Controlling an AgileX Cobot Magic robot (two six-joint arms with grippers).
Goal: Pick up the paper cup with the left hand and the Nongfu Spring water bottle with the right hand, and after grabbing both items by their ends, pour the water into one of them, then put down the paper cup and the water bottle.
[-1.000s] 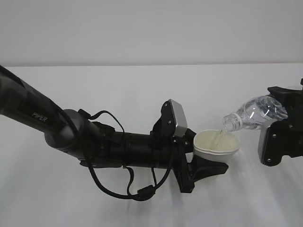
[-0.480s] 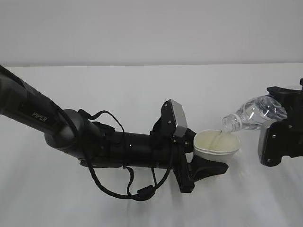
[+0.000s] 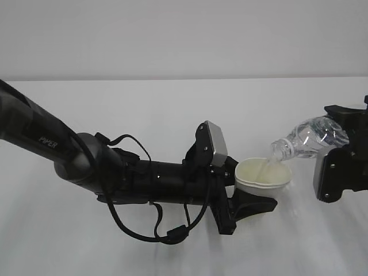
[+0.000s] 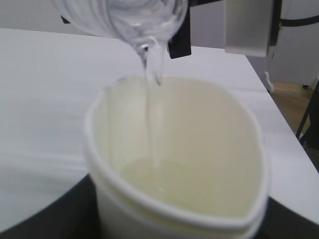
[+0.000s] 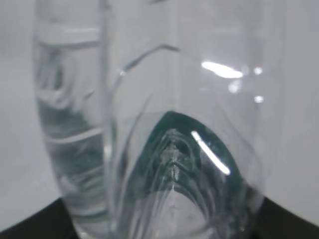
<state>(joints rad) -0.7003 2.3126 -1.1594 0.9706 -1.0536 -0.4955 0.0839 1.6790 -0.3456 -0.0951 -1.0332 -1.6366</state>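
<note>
White bench (image 3: 172, 103) fills the scene, and stretching across it from the left comes the long black arm (image 3: 69, 155) marked PIPER, cable looping beneath it. At its tip, the left hand (image 3: 253, 195) has its fingers clamped on the paper cup (image 3: 263, 175), gripping it low down, near the base, and the squeeze shows: in the left wrist view the rolled rim (image 4: 174, 209) is pinched out of round into a pointed oval. The cup sits upright, lifted just off the bench, right of centre.

Over on the right edge, the right hand (image 3: 339, 167) holds the Nongfu Spring water bottle (image 3: 310, 138) by its bottom end, fingers closed on it, the bottle tipped neck-down toward the left. From the right wrist camera the clear ribbed body fills the picture, a dash of dark green label (image 5: 174, 149) glinting through the plastic.

The capless neck (image 3: 280, 150) hangs just above the cup's right rim, not touching it. And there it is: a thin stream of water (image 4: 153, 114) runs from the mouth down into the cup, pooling pale in the cream-coloured bottom.
</note>
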